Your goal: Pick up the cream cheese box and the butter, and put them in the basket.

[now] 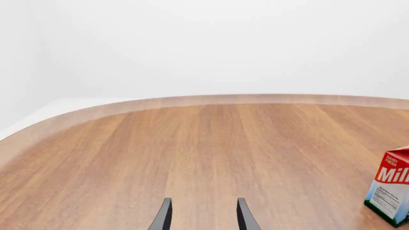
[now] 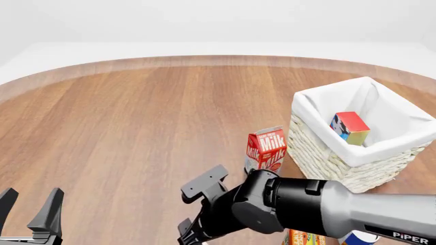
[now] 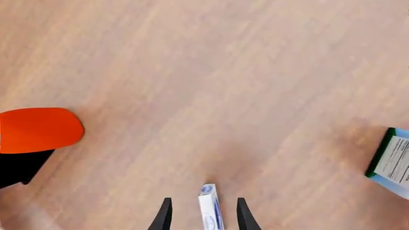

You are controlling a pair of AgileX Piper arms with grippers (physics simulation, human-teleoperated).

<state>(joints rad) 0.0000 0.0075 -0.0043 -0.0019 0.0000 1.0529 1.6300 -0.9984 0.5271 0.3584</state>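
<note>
One square white wicker basket (image 2: 354,153) with a folded cloth liner stands on the wood-grain table (image 2: 136,117). Inside it lies one butter (image 2: 349,127), a small red-and-orange carton with a blue end. Just beside the basket stands one gabled red milk carton (image 2: 265,149). Two dark grippers appear: the left gripper (image 2: 28,205), well apart from the basket, has its fingers spread around nothing; the right gripper (image 3: 203,211) straddles one thin white-and-blue box (image 3: 210,207), contact indeterminable.
</note>
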